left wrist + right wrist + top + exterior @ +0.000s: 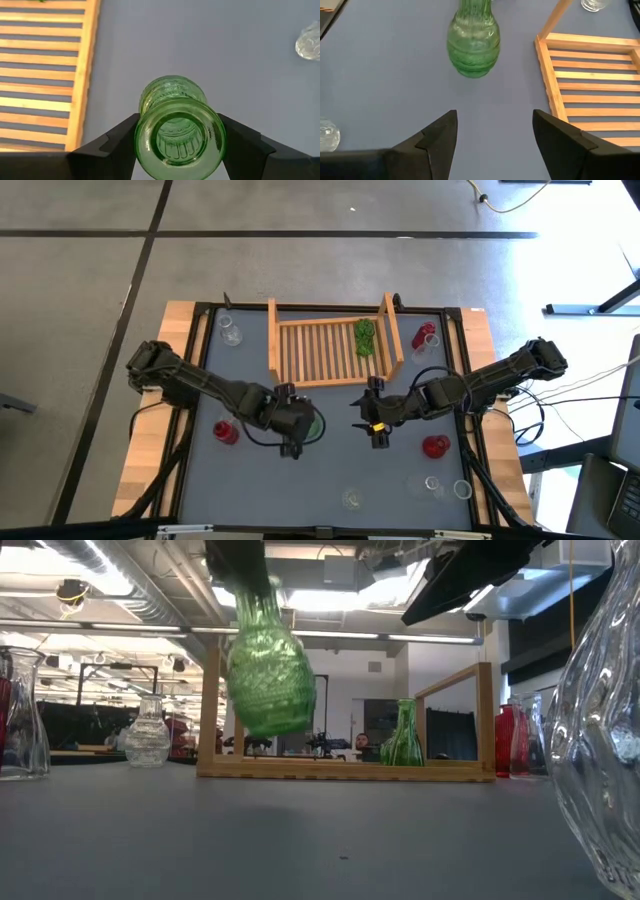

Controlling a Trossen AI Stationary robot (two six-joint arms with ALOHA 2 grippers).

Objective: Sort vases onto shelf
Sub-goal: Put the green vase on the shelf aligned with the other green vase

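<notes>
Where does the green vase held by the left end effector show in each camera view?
High view: the green vase sits left of centre, in the left end effector, in front of the shelf.
Low view: the vase hangs above the table, upper left.
Left wrist view: its mouth fills the bottom centre, between the fingers.
Right wrist view: its body is at top centre.
Shared landmark: the wooden shelf.

A grey table [330,470] carries the wooden shelf [318,350] at its far edge. Left of the shelf stands a clear vase [230,333], right of it a red vase [426,336] (possibly two).
</notes>
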